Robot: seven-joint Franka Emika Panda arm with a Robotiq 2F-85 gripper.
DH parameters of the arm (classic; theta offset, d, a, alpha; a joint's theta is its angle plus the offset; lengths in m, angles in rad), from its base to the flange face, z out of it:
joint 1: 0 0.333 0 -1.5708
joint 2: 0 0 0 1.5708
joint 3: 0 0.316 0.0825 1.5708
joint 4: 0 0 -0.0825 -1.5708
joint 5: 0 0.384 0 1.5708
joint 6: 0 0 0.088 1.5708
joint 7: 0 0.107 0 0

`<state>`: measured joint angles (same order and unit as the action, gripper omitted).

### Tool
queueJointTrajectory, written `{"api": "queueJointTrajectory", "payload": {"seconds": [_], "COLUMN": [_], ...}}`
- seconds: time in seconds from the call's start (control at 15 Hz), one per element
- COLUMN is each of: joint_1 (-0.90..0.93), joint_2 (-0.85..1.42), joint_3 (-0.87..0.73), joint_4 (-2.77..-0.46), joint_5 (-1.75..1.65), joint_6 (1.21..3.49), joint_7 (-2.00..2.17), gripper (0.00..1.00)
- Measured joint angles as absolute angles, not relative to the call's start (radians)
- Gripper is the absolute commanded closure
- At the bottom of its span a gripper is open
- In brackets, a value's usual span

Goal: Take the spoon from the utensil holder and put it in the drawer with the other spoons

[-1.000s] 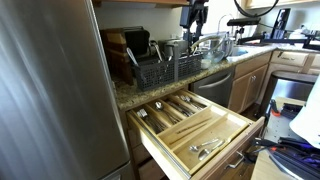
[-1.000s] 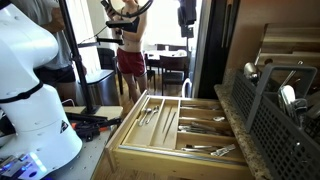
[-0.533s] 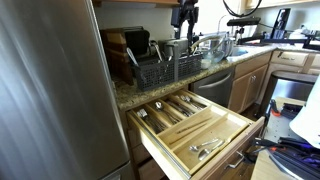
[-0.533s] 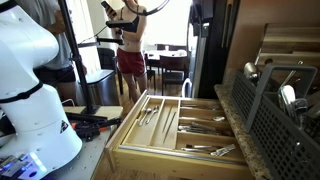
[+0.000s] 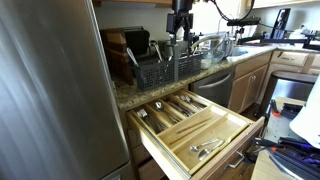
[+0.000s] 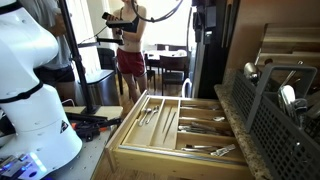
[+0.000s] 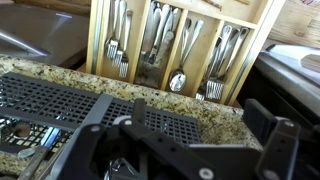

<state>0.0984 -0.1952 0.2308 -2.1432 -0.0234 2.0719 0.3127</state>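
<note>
The black openwork utensil holder stands on the granite counter and shows in both exterior views and at the left of the wrist view. A pale utensil head sticks up inside it; I cannot tell whether it is the spoon. My gripper hangs above the holder's right end, open and empty; in the wrist view its two dark fingers stand wide apart over the holder's edge and the counter. The pale wooden drawer is pulled open below the counter. Silvery spoons lie in one of its compartments.
A steel fridge door fills the left. Clear glass bowls and a wooden block stand on the counter by the holder. A white robot base is beside the drawer and a person is beyond it.
My gripper has moved sideways along the counter and slightly down, staying above the utensil holder. Nothing else has moved.
</note>
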Motion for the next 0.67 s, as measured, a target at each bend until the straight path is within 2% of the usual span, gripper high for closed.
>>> {"api": "queueJointTrajectory", "payload": {"seconds": [0.67], "joint_1": [0.120], "joint_2": [-0.170], "joint_3": [0.234], "joint_4": [-2.142], "joint_5": [-0.025], "joint_6": [2.072], "joint_7": [0.313], "gripper": [0.00]}}
